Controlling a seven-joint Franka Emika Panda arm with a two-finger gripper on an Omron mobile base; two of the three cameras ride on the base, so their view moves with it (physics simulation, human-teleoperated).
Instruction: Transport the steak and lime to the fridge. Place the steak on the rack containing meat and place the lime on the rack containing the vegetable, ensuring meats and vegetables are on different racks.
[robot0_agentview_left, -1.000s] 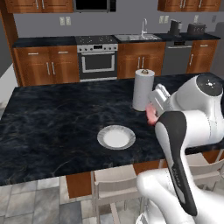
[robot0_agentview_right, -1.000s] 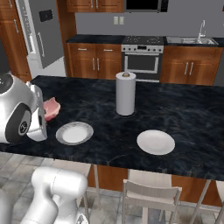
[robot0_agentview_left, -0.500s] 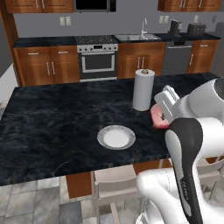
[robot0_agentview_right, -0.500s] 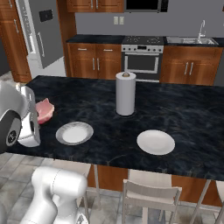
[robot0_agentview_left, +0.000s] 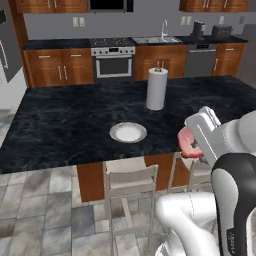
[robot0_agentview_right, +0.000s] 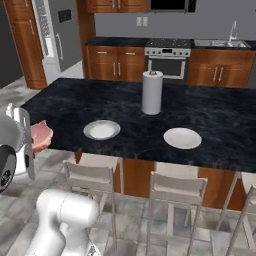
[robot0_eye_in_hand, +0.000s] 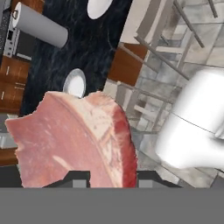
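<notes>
Steak (robot0_eye_in_hand: 74, 140) sits clamped between the 2 fingertips of the gripper (robot0_eye_in_hand: 111, 177), held in the air off the near edge of the black island counter (robot0_agentview_left: 75, 125), above the stools (robot0_agentview_right: 92, 175).

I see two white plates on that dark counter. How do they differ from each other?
The left plate sits near the counter's front edge, ahead and to the left of the paper towel roll; the right plate lies to the roll's right. The left plate has a greyish rim around a white centre; the right plate looks plain white all over. Both are round, flat, similar in size and hold nothing.
</notes>
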